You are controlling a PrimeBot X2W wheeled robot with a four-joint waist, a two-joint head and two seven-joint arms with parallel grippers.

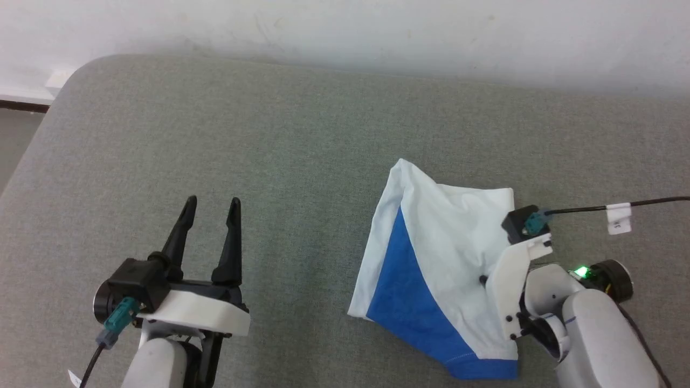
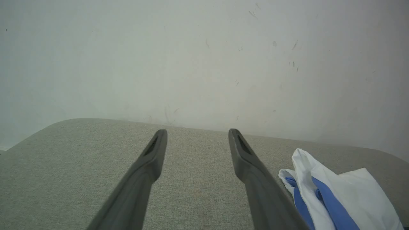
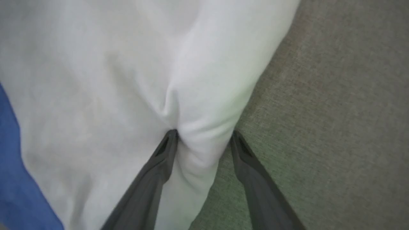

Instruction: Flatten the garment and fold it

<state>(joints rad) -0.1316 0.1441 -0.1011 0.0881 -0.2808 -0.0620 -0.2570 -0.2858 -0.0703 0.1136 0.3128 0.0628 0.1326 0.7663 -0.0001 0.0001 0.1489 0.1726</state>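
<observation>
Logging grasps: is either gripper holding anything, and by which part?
Nothing clamped yet. The right gripper stands open astride a white edge fold of the garment; the left gripper is empty.

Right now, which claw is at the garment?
The right claw: its fingers straddle a white fold of the garment. The left claw hangs open over the grey table, apart.

grey padded table under crumpled garment
</observation>
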